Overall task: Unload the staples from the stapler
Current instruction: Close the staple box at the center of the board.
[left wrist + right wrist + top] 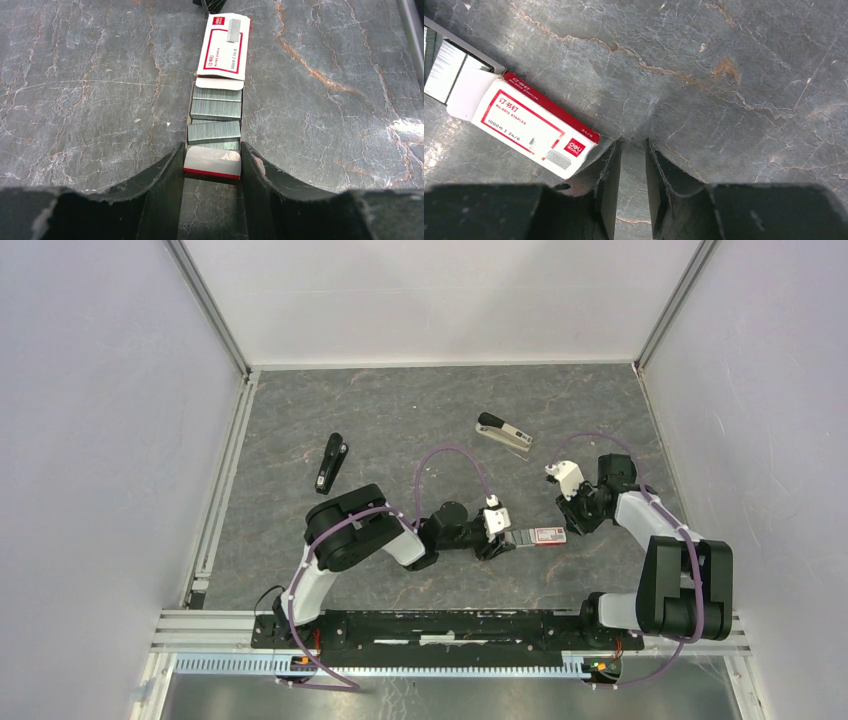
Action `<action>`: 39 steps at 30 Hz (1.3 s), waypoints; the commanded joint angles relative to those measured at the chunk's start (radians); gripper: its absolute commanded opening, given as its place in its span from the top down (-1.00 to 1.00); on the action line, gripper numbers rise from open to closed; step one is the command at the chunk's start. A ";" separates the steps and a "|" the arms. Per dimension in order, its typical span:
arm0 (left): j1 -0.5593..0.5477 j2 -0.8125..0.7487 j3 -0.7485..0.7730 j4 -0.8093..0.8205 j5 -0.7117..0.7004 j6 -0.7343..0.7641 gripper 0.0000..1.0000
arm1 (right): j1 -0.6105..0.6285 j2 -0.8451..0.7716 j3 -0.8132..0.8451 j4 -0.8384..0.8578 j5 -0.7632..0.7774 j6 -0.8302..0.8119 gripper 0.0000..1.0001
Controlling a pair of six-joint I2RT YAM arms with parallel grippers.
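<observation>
From above, we see the black desk stapler with silver metal base [503, 435] lying far back, well apart from both arms. Left wrist: our left gripper [212, 150] clamps the drawer end of the open red-and-white cardboard staple box [223, 47]. Right wrist: our right gripper [633, 147] sits beside the box's corner, jaws narrowly apart and empty.

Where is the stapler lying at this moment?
In the top view the stapler lies on the far part of the table, right of centre. It is beyond the open staple box and well to the right of the slim black bar.
</observation>
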 commanded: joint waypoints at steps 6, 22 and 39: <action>-0.022 0.034 -0.026 0.022 -0.032 0.021 0.00 | 0.027 0.003 -0.025 0.038 0.018 0.055 0.39; -0.037 0.045 -0.034 0.056 -0.069 0.009 0.01 | 0.063 0.015 -0.035 0.057 0.023 0.085 0.41; -0.046 0.051 -0.062 0.096 -0.120 -0.012 0.01 | 0.027 -0.047 0.004 0.044 0.108 0.077 0.36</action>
